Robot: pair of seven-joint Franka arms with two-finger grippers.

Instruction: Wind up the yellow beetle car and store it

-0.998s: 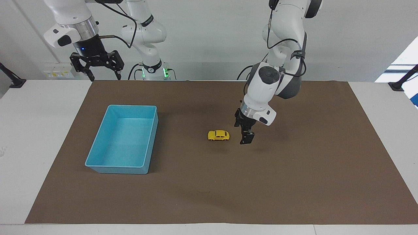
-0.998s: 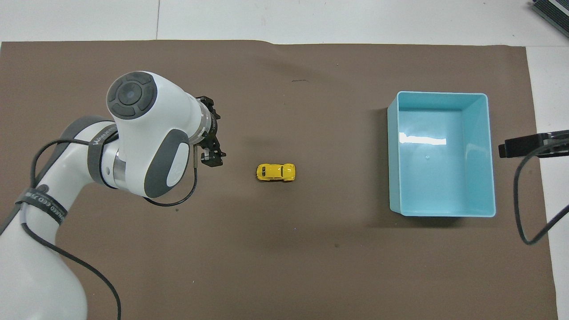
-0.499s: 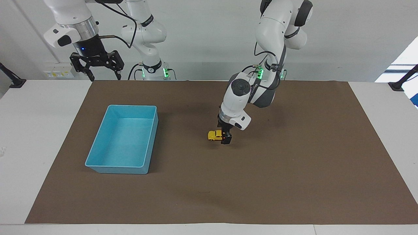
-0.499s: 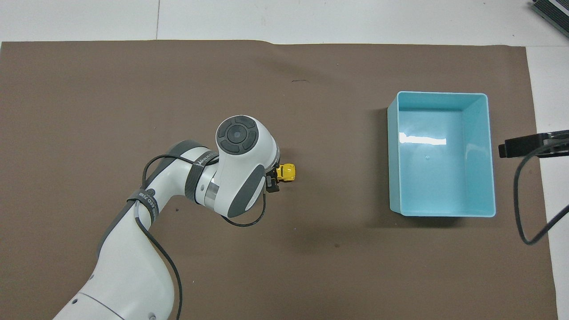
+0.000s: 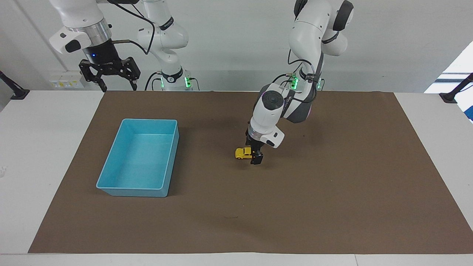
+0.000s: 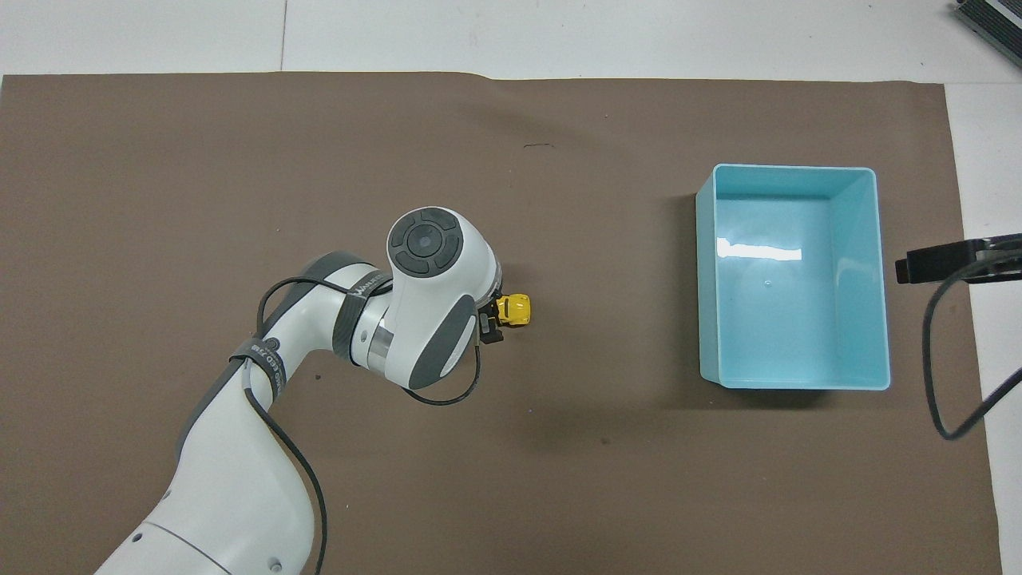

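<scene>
Blue tray (image 5: 111,177) holding nothing, yellow beetle car (image 5: 242,152) between left gripper's (image 5: 256,159) parted jaws, right gripper's (image 5: 109,75) jaws apart

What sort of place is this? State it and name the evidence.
Probably a robotics lab bench: two white arms bolted at a table under a brown mat, with only a yellow beetle car and a blue tray laid out.

Even bright light, soft shadows

The left gripper (image 5: 256,158) is down at one end of the tiny yellow toy car (image 5: 243,152) on the brown mat (image 5: 332,192). The right gripper (image 5: 109,75) waits up high with its fingers spread, well apart from the empty light blue plastic tray (image 5: 111,183).
</scene>
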